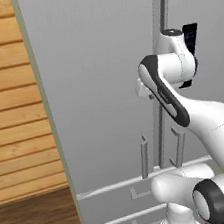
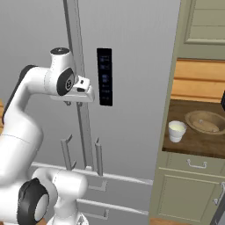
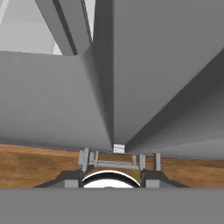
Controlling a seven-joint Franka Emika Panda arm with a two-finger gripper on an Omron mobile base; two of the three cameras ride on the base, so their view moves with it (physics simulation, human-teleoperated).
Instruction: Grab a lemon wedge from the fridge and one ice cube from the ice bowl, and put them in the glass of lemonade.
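One fridge (image 2: 140,66) shut, one glass of lemonade (image 2: 176,131), one ice bowl (image 2: 205,121), jaws apart.

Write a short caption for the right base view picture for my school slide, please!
Robot arm's gripper reaches toward the closed fridge, with the glass of lemonade and ice bowl waiting nearby.

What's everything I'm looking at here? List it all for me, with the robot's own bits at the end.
Tall grey metallic fridge: one, doors closed, straight ahead.
Vertical bar handles: two, grey, low on the doors.
Dark panel: one, black, on the right door.
Small whitish glass of lemonade: one, on the dark wooden counter at right.
Wide shallow brownish ice bowl: one, beside the glass.
Beige-green cabinets: under and above the counter.
Wooden plank wall: left of the fridge.
White arm: one.
Gripper: one, near the door seam.
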